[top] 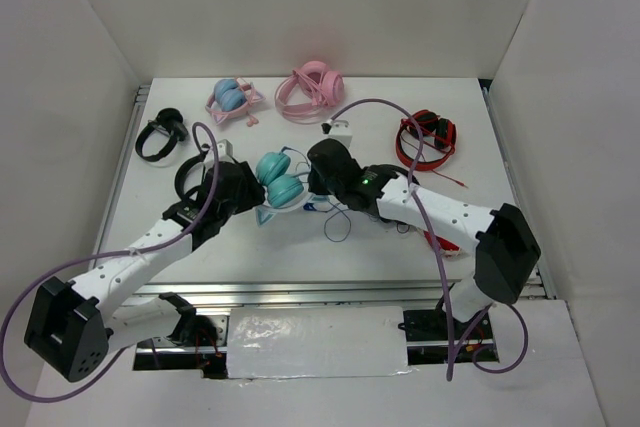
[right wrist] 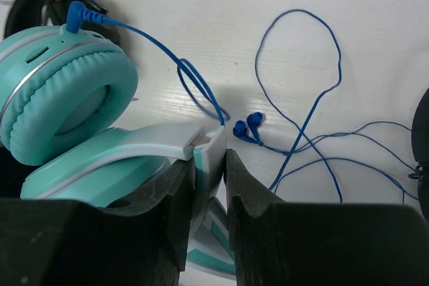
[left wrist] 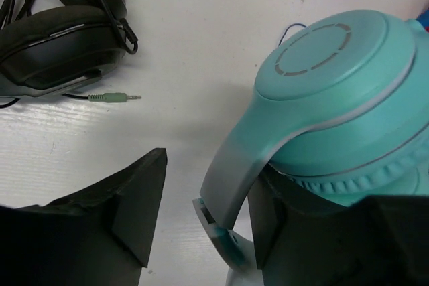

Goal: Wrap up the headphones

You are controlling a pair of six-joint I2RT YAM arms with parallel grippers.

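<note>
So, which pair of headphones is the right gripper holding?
The teal headphones with the blue cable, mid-table: the right gripper is shut on their headband. The pink pair and red pair lie untouched.

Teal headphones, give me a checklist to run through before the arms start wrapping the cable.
1. Right gripper clamped on the pale headband of the headphones: ok.
2. Left gripper closed on the headband: not ok, the jaws stand apart with a gap on one side.
3. Blue cable plugged into the ear cup: ok.
4. Cable free of knots: cannot tell, its loops cross.
5. Black headphones apart from the teal pair: ok.
</note>
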